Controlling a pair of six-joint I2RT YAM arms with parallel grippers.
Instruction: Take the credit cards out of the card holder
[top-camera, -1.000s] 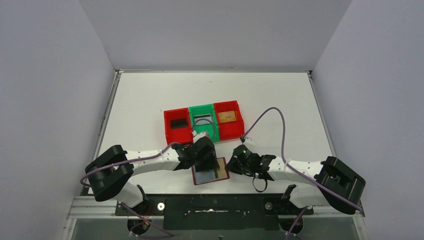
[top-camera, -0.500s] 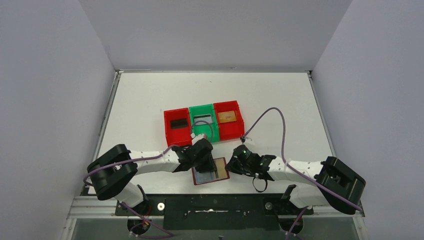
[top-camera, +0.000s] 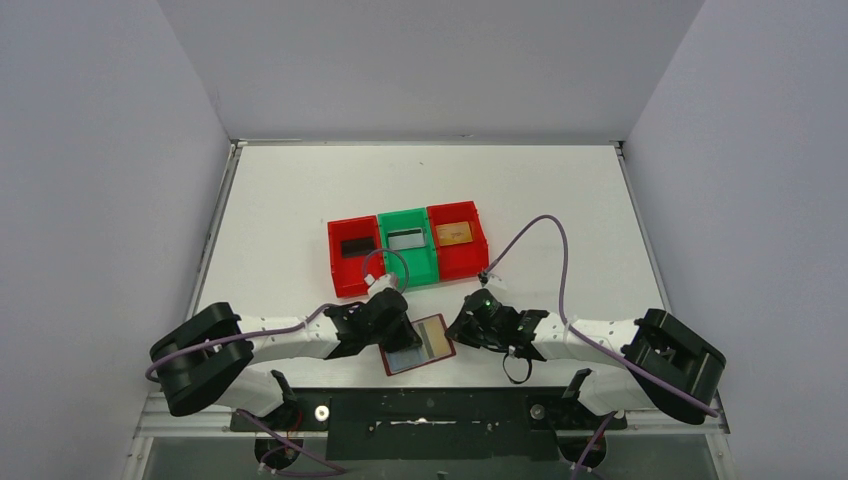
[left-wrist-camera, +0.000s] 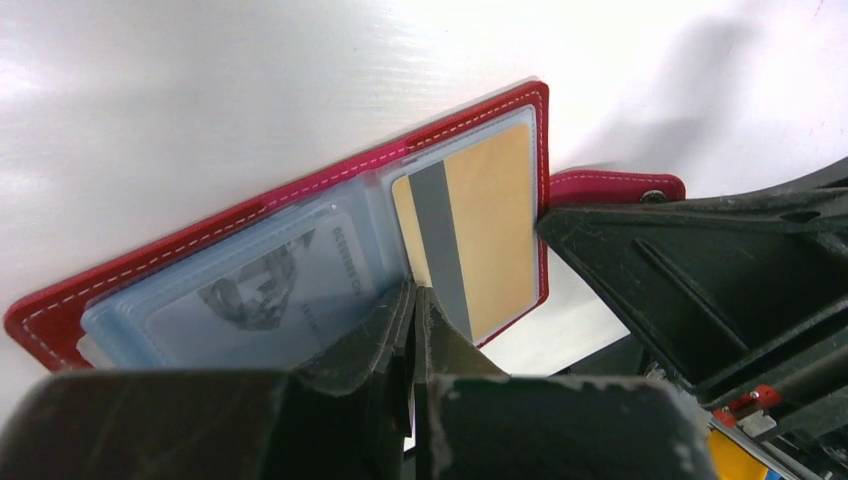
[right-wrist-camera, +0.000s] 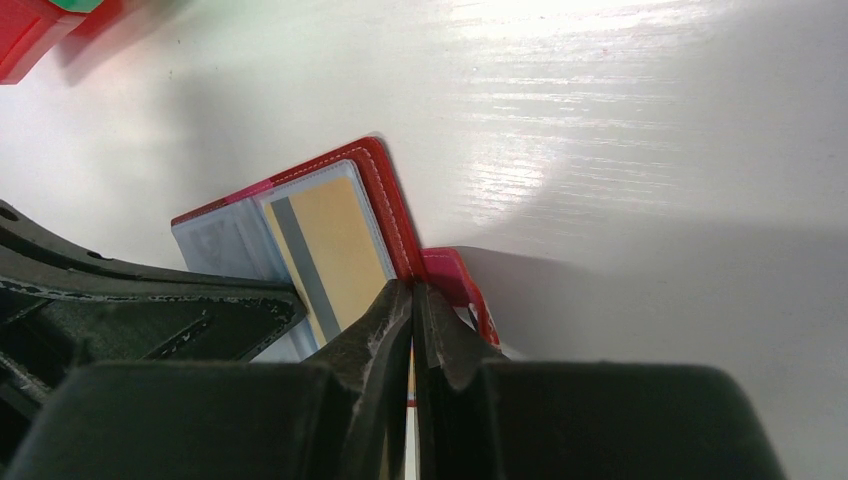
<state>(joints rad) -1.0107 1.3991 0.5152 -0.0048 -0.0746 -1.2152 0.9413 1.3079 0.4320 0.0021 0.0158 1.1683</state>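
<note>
The card holder (top-camera: 405, 361) lies open near the table's front edge, dark red outside with blue-grey clear pockets. A gold-tan credit card (left-wrist-camera: 495, 230) with a grey stripe sits in its right pocket, also seen in the right wrist view (right-wrist-camera: 345, 240). My left gripper (left-wrist-camera: 412, 292) is shut at the holder's middle fold, pinching a clear pocket leaf. My right gripper (right-wrist-camera: 413, 288) is shut on the holder's red right edge (right-wrist-camera: 385, 200), beside the snap tab (right-wrist-camera: 450, 275). From above, the left gripper (top-camera: 398, 330) and right gripper (top-camera: 460, 330) flank the holder.
Three bins stand in a row behind the holder. The left red bin (top-camera: 340, 268) holds a black card, the green bin (top-camera: 420, 268) a silver-grey card, the right red bin (top-camera: 470, 262) a gold-tan card. The table's front edge is close below the holder.
My left arm has pulled back to the left and towards the near edge. The holder has turned with it, its right end now farther back. The right gripper has barely moved.
</note>
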